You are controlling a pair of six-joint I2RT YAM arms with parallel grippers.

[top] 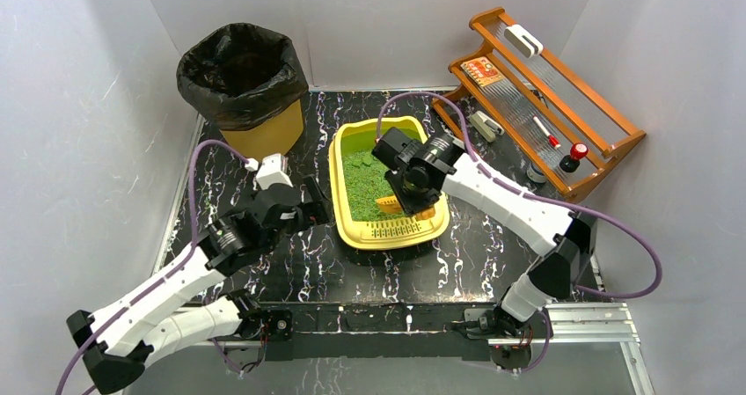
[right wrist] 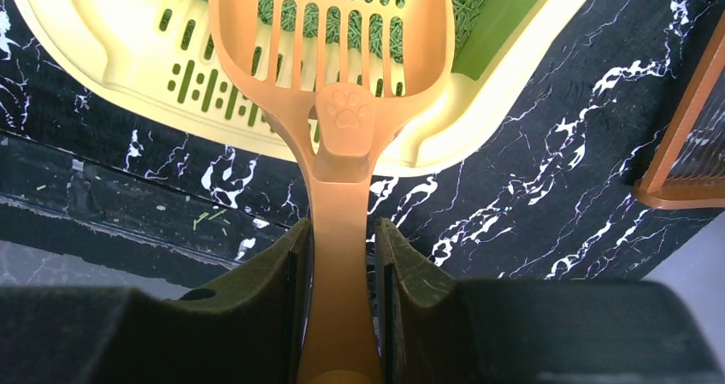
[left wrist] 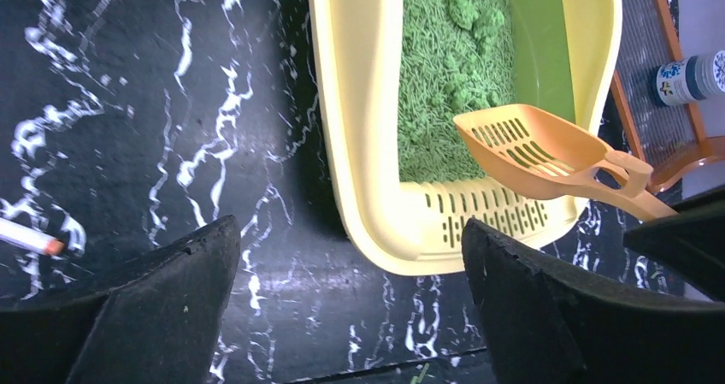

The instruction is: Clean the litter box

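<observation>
Right wrist: right end effector (right wrist: 339,239) pinches scoop (right wrist: 346,127), box (right wrist: 103,50) at 12 o'clock; left end effector (left wrist: 349,230) spread; a hasty tilt could fling litter (left wrist: 436,102) onto worktop (right wrist: 530,187).

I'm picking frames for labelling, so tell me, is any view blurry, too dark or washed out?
Top external: evenly lit and sharp, with sheen on the black bin bag. Left wrist: the litter box and orange scoop read clearly; the left gripper is dark and soft-edged in front. Right wrist: the scoop's slots are crisp, its handle blurs by the right gripper.
</observation>
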